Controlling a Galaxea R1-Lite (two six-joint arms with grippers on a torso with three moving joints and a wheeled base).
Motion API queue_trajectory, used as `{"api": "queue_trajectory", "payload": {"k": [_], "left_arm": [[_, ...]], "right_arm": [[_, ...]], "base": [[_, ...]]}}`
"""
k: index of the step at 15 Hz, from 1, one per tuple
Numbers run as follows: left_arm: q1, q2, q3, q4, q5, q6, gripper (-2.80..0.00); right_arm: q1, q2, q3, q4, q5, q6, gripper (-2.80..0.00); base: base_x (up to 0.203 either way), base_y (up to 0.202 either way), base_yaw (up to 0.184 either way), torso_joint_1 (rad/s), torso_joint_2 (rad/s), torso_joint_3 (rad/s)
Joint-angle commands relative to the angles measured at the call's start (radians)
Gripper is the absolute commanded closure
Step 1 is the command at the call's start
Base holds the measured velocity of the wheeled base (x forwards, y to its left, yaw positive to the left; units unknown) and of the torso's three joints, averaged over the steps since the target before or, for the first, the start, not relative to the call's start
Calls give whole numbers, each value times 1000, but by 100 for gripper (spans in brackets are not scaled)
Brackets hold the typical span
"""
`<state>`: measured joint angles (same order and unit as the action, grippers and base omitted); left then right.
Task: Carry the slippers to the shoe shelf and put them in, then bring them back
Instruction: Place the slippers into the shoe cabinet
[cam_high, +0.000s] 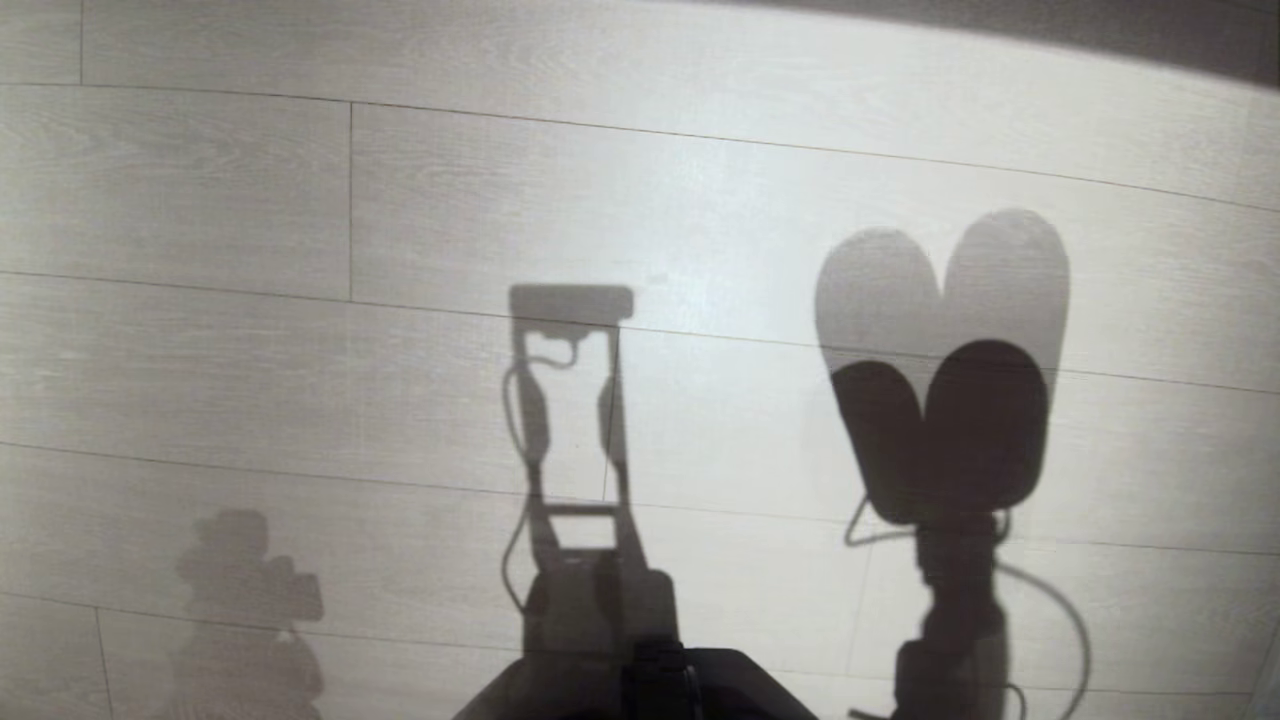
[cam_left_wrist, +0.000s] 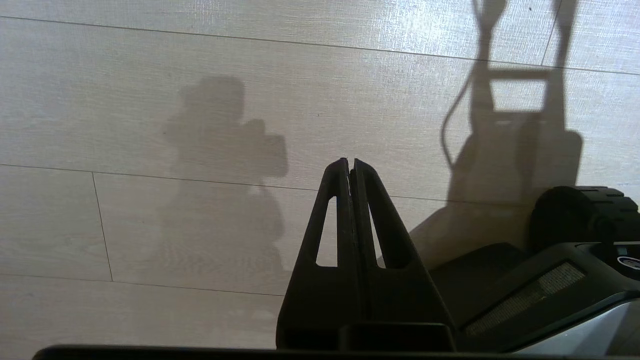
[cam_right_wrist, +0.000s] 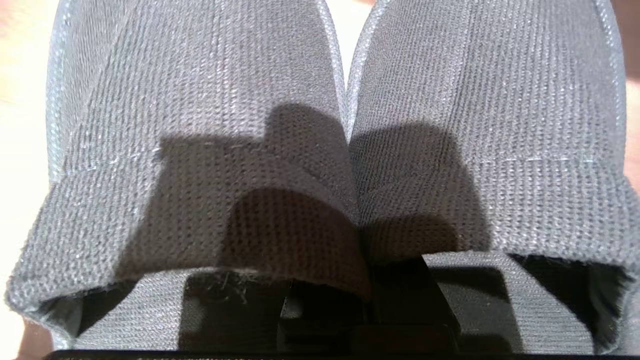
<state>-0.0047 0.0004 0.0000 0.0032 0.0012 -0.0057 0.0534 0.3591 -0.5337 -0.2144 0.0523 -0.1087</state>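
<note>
I had the right gripper (cam_right_wrist: 367, 280), jaws clamped on both grey-blue knit fabric slippers (cam_right_wrist: 320, 150), mid-carry over pale plank floor (cam_high: 640, 180); left gripper (cam_left_wrist: 350, 167) parked, jaws together; next, find the shoe shelf.

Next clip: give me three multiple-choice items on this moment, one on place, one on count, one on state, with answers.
1. Where are the slippers?
A. Flat on the floor
B. Held above the floor by the right hand
C. On a shelf

2. How many slippers are held?
A. One
B. Two
C. Three

3. How is the left hand?
A. Shut and empty
B. Wide open
C. Gripping a slipper

Answers: 1 B, their shadow falls apart from them on the floor. 2 B, two bands lie side by side. 3 A, its fingertips meet over bare floor.
</note>
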Motion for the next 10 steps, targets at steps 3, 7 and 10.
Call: {"api": "queue_trajectory", "payload": {"k": [3, 7, 10], "left_arm": [[0, -2, 2, 0, 0, 0, 0], [0, -2, 2, 0, -1, 0, 0], [0, -2, 2, 0, -1, 0, 0]], "right_arm": [[-37, -165, 55, 23, -3, 2, 0], [-49, -316, 98, 177, 11, 12, 0], [-52, -362, 221, 239, 4, 19, 0]], "base": [[0, 0, 0, 0, 0, 0], [0, 0, 0, 0, 0, 0], [0, 0, 0, 0, 0, 0]]}}
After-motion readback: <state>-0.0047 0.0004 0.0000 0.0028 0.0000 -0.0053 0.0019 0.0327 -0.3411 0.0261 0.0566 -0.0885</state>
